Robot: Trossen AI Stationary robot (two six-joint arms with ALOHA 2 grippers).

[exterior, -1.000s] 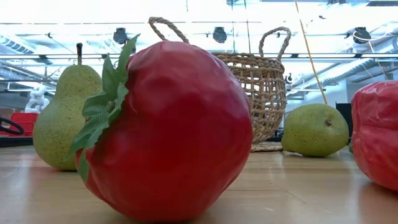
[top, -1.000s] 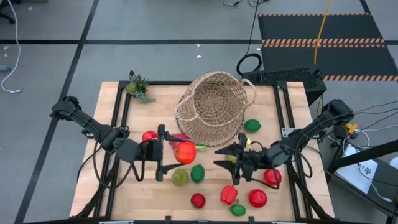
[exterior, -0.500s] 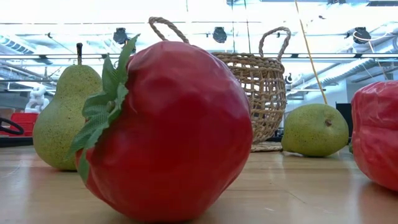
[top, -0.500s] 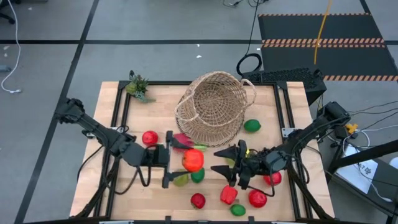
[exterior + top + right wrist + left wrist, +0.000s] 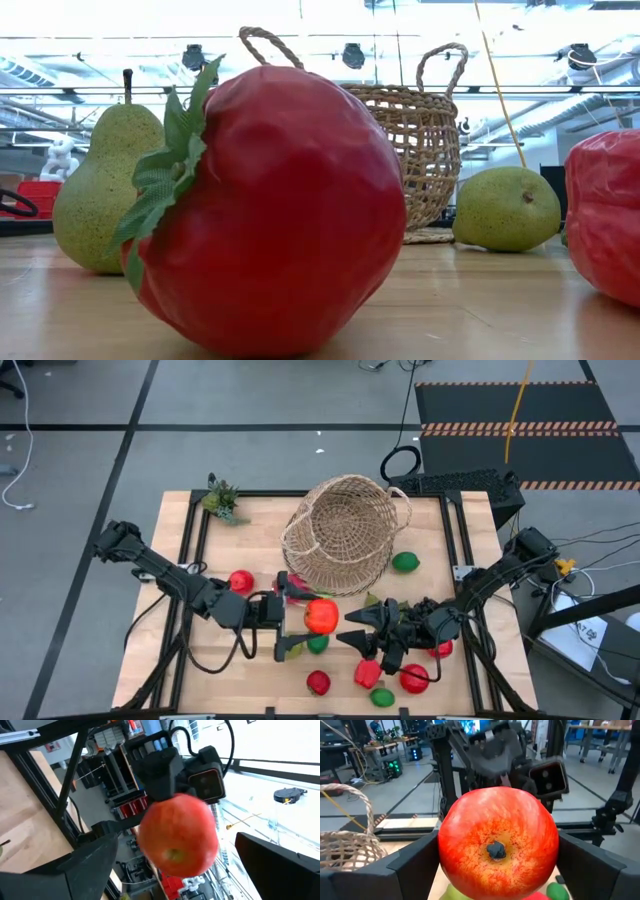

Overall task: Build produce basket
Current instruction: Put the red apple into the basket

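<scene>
My left gripper is shut on a red-orange apple, just in front of the basket, a round wicker one that stands on the table's far middle. My right gripper faces the apple from the right. In the right wrist view its fingers stand wide open on either side of the apple, without touching it. More produce rests on the wood: a tomato, a lime, a green pear below the apple, and a red pepper. My left gripper pinches the apple by two opposite sides between its two fingers. The fingers reach in level from the table's left. The apple is lifted clear above the green fruits, with its dark blossom end turned back toward the wrist.
A small spiky green plant stands at the far left corner. Red and green fruits crowd the near right part of the table. In the low view a large red strawberry and two pears stand in front of the basket.
My left gripper has carried the apple toward the table's right edge and a little nearer, keeping it clear of the table. My right gripper has shifted slightly toward the apple and the near edge, and its fingers stand wider apart.
</scene>
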